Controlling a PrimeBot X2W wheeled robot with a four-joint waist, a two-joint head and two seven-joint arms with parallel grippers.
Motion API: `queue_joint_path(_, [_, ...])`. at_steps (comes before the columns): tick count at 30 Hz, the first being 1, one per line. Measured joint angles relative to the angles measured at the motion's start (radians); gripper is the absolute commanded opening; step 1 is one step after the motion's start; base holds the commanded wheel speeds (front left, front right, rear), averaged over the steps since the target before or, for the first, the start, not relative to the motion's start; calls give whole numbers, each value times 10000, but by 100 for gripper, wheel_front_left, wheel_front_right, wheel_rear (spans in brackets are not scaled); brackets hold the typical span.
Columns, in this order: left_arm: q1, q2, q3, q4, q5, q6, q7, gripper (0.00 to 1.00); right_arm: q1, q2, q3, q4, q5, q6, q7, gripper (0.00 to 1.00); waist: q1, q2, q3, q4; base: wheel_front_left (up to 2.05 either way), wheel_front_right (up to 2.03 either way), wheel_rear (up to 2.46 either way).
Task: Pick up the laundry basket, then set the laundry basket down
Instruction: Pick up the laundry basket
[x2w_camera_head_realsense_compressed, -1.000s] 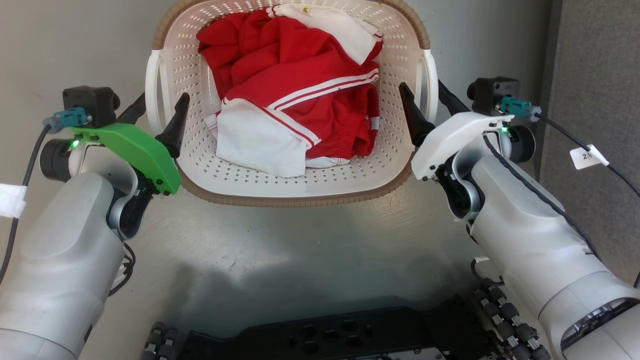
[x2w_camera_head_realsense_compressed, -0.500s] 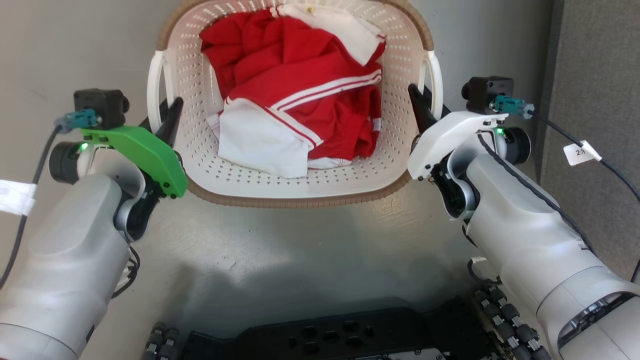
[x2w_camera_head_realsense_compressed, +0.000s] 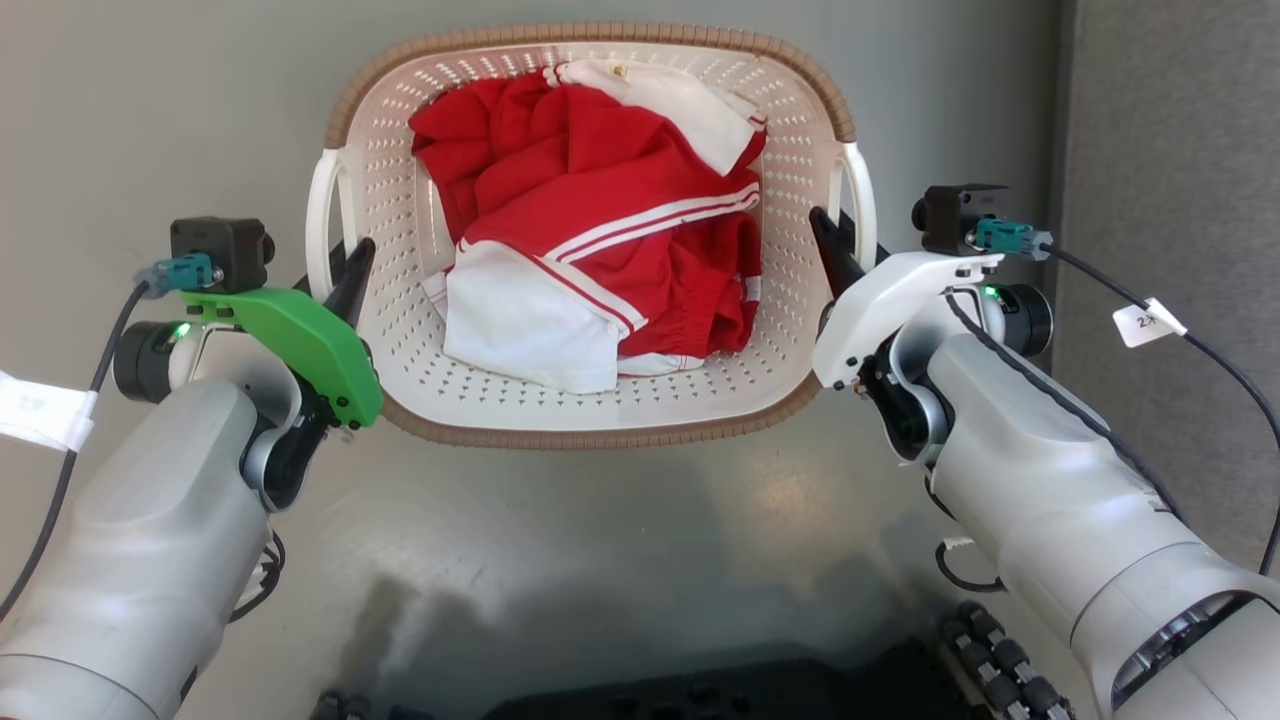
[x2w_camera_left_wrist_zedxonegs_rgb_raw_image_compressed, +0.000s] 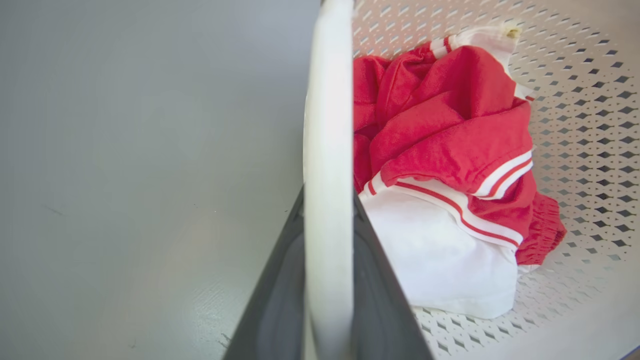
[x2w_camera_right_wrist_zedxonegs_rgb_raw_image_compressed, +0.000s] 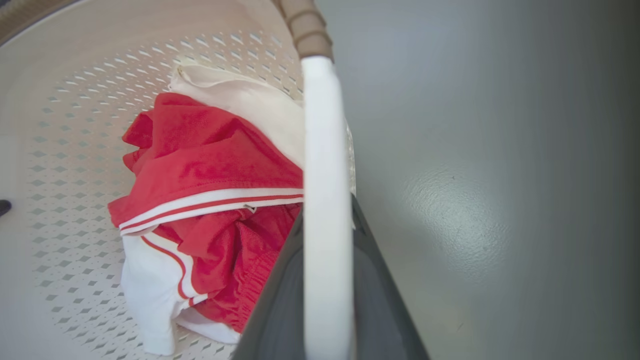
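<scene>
Left hand (x2w_camera_head_realsense_compressed: 342, 275): pinching left handle (x2w_camera_head_realsense_compressed: 314, 215) of laundry basket (x2w_camera_head_realsense_compressed: 600, 436)
Right hand (x2w_camera_head_realsense_compressed: 843, 250): pinching right handle (x2w_camera_head_realsense_compressed: 868, 195)
Inside: red-white clothes (x2w_camera_head_realsense_compressed: 600, 230)

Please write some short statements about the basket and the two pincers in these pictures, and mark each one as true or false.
1. The laundry basket holds red and white clothing. True.
2. The left pincer is closed on a blue handle. False: that handle is white.
3. The right pincer has the basket's other white handle between its fingers. True.
4. The basket's rim is black. False: the rim is brown with a woven look.
</scene>
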Motion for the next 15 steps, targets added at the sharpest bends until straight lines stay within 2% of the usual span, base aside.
queue_joint_path(9, [118, -115, -339, 313, -619, -2, 127, 0, 2, 56, 345, 395, 355, 134, 61, 0, 0, 0, -1184, -20, 0, 0, 0])
queue_joint_path(15, [411, -268, -522, 577, -995, -2, 389, 0, 180, 48, 669, 667, 612, 274, 608, 0, 0, 0, -2022, 1, 0, 0, 0])
